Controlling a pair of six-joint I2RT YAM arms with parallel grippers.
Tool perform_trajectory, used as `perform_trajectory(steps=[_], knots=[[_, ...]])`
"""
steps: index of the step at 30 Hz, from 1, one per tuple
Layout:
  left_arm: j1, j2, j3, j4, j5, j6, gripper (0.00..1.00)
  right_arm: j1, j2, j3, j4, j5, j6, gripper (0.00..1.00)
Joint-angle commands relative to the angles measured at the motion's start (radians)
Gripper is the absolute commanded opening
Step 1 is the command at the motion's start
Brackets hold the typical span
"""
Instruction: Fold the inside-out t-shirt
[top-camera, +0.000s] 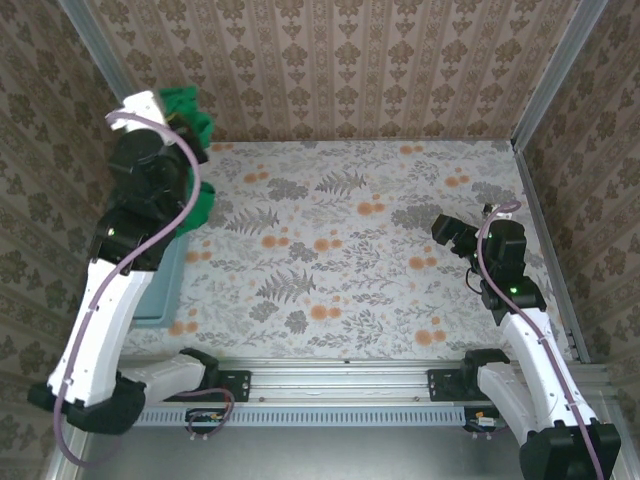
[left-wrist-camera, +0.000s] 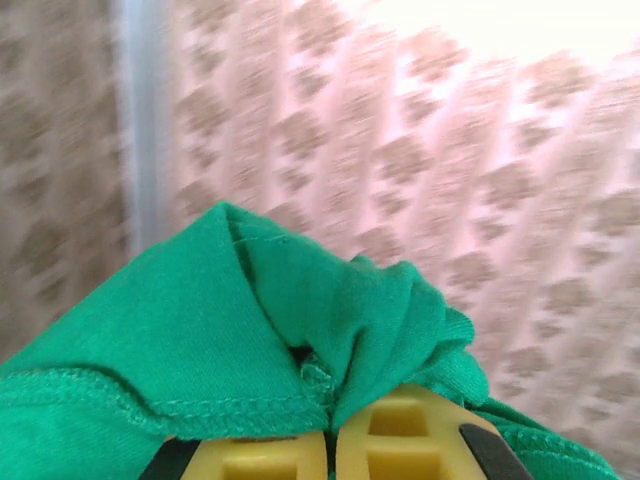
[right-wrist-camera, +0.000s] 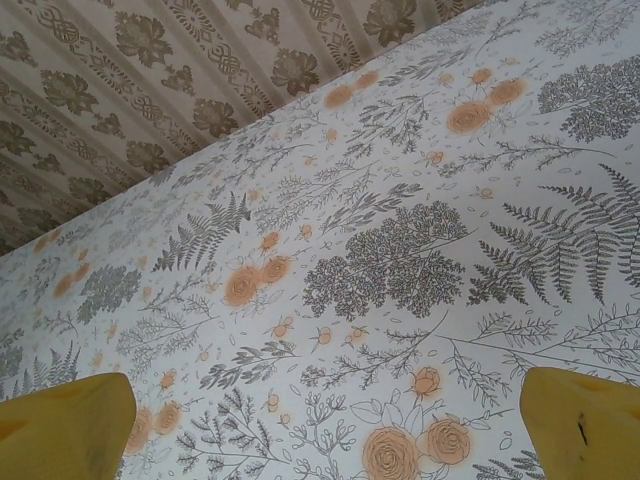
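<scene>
Top external view, left edge: blue basket (top-camera: 163, 292), contents hidden under left arm (top-camera: 100, 320); left gripper (left-wrist-camera: 332, 445) clamped on green t-shirt (left-wrist-camera: 200, 340); right gripper (right-wrist-camera: 325, 420) jaws wide over table (right-wrist-camera: 400, 150).

Green t-shirt (top-camera: 188, 108) at wrist of left arm (top-camera: 150, 185)

Middle and right of the table (top-camera: 400, 200) are left free; the left is blocked by basket (top-camera: 165, 292) and t-shirt (top-camera: 188, 102).
</scene>
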Motion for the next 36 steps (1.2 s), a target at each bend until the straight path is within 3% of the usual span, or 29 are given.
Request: perform_trajectory(steps=[1,5,9,13,18,20,23,25,28,31,36], knots=[[-0.197,0.129,0.157,0.052,-0.077,0.228,0.00,-0.004,-0.005,0.025,-0.038,-0.004,0.021,1.00],[-0.366,0.281,0.332,0.025,-0.059,0.283,0.00,-0.004,-0.018,0.043,-0.091,-0.002,0.024,1.00],[-0.395,0.359,0.376,-0.062,0.088,0.161,0.00,-0.004,-0.043,0.047,-0.135,0.010,0.032,1.00],[-0.394,0.354,0.212,-0.058,0.216,0.015,0.00,-0.004,-0.048,0.051,-0.182,0.007,0.050,1.00],[-0.343,0.309,-0.112,-0.001,0.378,-0.191,0.05,0.005,-0.024,0.037,-0.195,-0.042,0.073,1.00],[-0.286,0.285,-0.285,0.039,0.455,-0.301,0.11,0.033,0.001,0.038,-0.204,-0.044,0.069,1.00],[-0.171,0.261,-0.499,0.041,0.537,-0.433,0.34,0.107,0.039,0.032,-0.211,-0.006,0.060,1.00],[-0.088,0.227,-0.619,0.043,0.569,-0.470,0.43,0.176,0.069,0.027,-0.210,0.032,0.051,1.00],[-0.011,0.137,-0.726,0.008,0.501,-0.447,0.63,0.276,0.123,0.030,-0.199,0.070,0.045,1.00],[-0.013,0.056,-0.763,-0.034,0.414,-0.388,0.73,0.361,0.187,0.044,-0.191,0.103,0.046,0.99],[-0.091,0.040,-0.782,-0.022,0.427,-0.291,0.78,0.492,0.304,0.091,-0.182,0.181,0.060,0.95]])
